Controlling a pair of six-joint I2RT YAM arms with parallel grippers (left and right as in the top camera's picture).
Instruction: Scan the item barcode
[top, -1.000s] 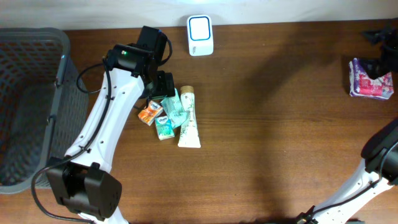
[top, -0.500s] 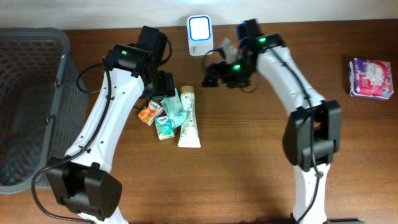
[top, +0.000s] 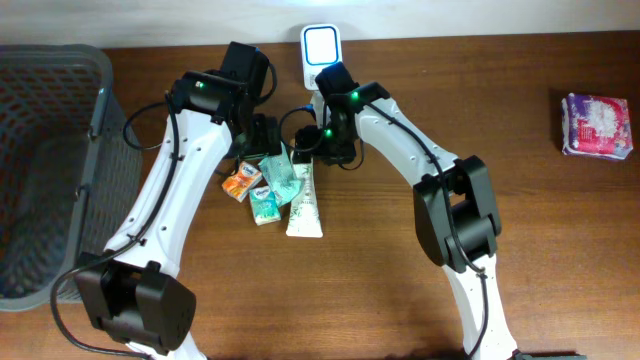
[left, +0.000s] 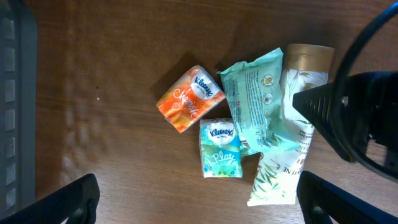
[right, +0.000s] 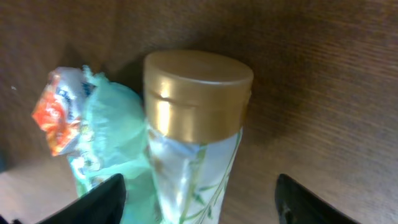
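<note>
- Right tool (right: 200, 196) arrives over gold-capped tube (right: 193, 137), fingers apart astride it (no grip yet).
- Left tool (left: 199, 199) hangs wide apart, empty.
- Scanner (top: 322, 44) unused; pickup and scan remain.

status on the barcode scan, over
Left pincer open, empty. Right pincer open, straddling the gold-capped white plastic tube, not gripping. Teal plastic pack overlapping the tube's side.

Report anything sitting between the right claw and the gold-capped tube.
Nothing visible does. The right claw hangs directly over the gold-capped tube, with a finger on either side of it. The green packet lies against one side of the tube.
</note>
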